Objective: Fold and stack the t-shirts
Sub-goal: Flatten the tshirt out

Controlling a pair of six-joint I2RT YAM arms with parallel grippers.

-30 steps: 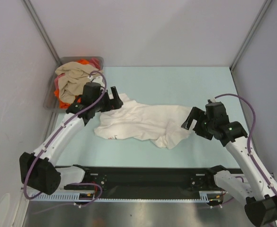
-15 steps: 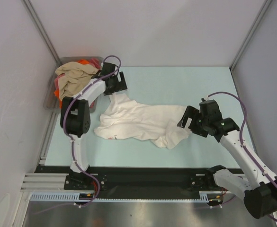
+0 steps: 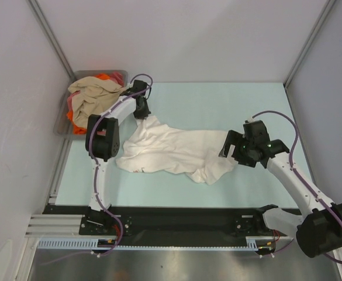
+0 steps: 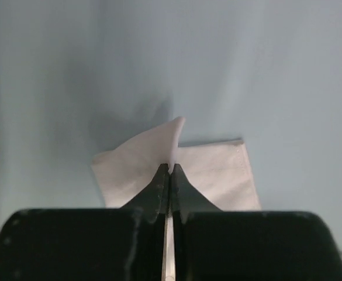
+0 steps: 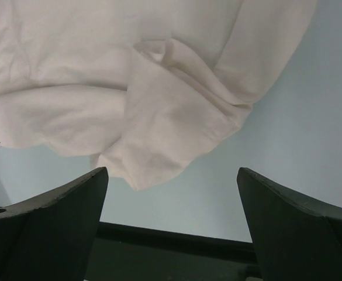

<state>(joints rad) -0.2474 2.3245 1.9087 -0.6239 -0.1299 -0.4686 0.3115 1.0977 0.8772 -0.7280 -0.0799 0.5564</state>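
Far left, back corner of the table (image 3: 217, 99): grey tray (image 3: 61, 124) holding a heap of shirts, with a beige shirt (image 3: 89, 96) on top, an orange shirt (image 3: 104, 76) showing behind and below it, and a bit of pink-red shirt (image 3: 120, 75) at the tray's far right corner. Just right of the tray, the left pincer (image 3: 143, 112) is reached out to the far-left corner of the white shirt (image 3: 176, 149). In the left wrist view its fingers (image 4: 159, 187) are pressed together with a thin fold of white cloth (image 4: 211, 170) pinched between them, and that corner is lifted off the table into a small peak. The white shirt lies crumpled across mid-table, running from the pinched corner down and to the right, with a bunched lump at its near right end. A tiny dark mark on its near left edge is too small to read. At the shirt's right end, the right pincer (image 3: 228, 146) hovers just beside the cloth. In the right wrist view its fingers (image 5: 54, 222) are spread wide and hold nothing, with the folded right end of the shirt (image 5: 130, 88) below and ahead of them.
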